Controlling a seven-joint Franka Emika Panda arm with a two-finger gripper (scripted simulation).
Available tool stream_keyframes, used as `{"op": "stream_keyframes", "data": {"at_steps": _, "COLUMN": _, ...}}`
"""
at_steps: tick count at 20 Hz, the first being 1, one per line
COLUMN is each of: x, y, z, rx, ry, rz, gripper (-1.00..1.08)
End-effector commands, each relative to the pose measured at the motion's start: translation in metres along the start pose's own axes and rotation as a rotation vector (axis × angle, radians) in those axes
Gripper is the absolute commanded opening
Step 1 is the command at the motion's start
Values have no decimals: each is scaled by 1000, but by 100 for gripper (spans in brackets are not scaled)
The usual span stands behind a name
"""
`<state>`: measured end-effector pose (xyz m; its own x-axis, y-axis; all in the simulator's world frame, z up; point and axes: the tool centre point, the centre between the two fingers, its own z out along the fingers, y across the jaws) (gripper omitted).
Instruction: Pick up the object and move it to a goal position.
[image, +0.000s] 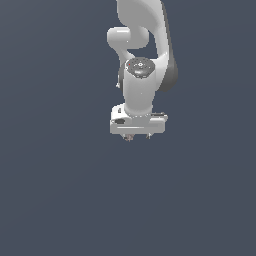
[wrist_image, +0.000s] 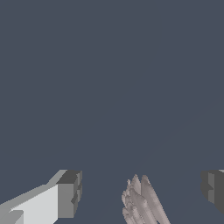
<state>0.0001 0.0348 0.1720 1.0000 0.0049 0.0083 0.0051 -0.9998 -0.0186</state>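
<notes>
The object (wrist_image: 142, 203) is a small pinkish-tan lump with spiky ridges. In the wrist view it lies between the two dark finger pads (wrist_image: 70, 192), with a gap on each side. My gripper (wrist_image: 141, 190) is open, its jaws wide apart and touching nothing. In the exterior view the white gripper bar hangs low over the grey floor. My gripper (image: 137, 135) shows only its short fingertips under that bar. A faint pinkish speck of the object (image: 129, 138) peeks out beneath the bar, nearer the fingertip on the exterior view's left.
A flat, uniform dark grey-blue floor (image: 60, 200) surrounds the arm on every side. The white arm's links (image: 142, 50) rise above the gripper and out of the exterior view.
</notes>
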Motion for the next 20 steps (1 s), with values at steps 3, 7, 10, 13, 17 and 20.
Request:
{"op": "stream_keyframes", "data": {"at_steps": 3, "x": 1, "y": 2, "z": -1, "rx": -1, "ry": 0, "rz": 3, "gripper": 100}}
{"op": "stream_keyframes", "data": {"at_steps": 7, "x": 4, "y": 20, "z": -6, "rx": -11, "ry": 2, "rz": 29, "gripper": 100}}
{"op": "stream_keyframes", "data": {"at_steps": 10, "x": 5, "y": 30, "z": -9, "rx": -16, "ry": 2, "rz": 42, "gripper": 100}}
{"op": "stream_keyframes", "data": {"at_steps": 13, "x": 5, "y": 30, "z": -9, "rx": -16, "ry": 2, "rz": 42, "gripper": 100}}
{"op": "stream_keyframes", "data": {"at_steps": 17, "x": 4, "y": 30, "z": -8, "rx": -16, "ry": 2, "rz": 38, "gripper": 100}}
{"op": "stream_keyframes", "data": {"at_steps": 20, "x": 1, "y": 30, "z": -5, "rx": -16, "ry": 1, "rz": 21, "gripper": 100}}
